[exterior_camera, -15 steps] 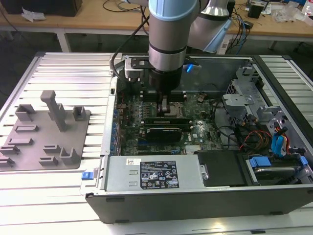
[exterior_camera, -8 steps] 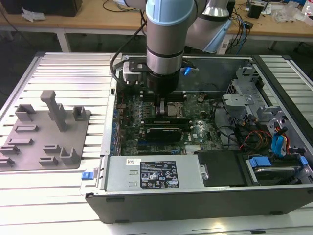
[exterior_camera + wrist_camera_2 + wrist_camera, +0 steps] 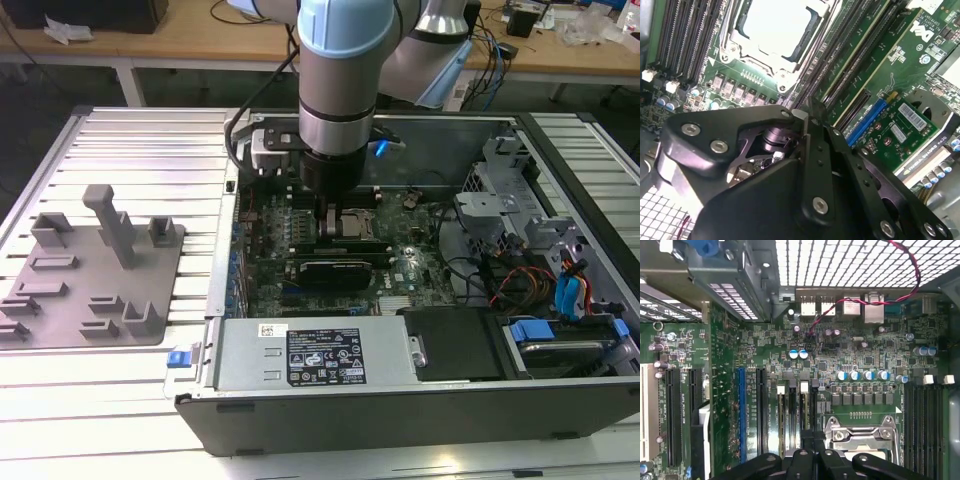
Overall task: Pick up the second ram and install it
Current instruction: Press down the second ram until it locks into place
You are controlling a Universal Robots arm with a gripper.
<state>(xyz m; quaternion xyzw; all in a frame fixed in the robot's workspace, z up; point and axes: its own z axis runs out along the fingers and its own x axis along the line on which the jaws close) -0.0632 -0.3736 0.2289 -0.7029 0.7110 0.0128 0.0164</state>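
The open computer case (image 3: 420, 400) lies on the slatted table (image 3: 120, 400), and the arm reaches down over the motherboard (image 3: 850, 365). The gripper (image 3: 812, 440) sits clenched on the second ram (image 3: 804, 410), upright in a slot beside the CPU socket (image 3: 862, 437).

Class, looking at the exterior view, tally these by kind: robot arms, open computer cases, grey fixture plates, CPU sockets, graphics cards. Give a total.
robot arm: 1
open computer case: 1
grey fixture plate: 1
CPU socket: 1
graphics card: 1
Total: 5
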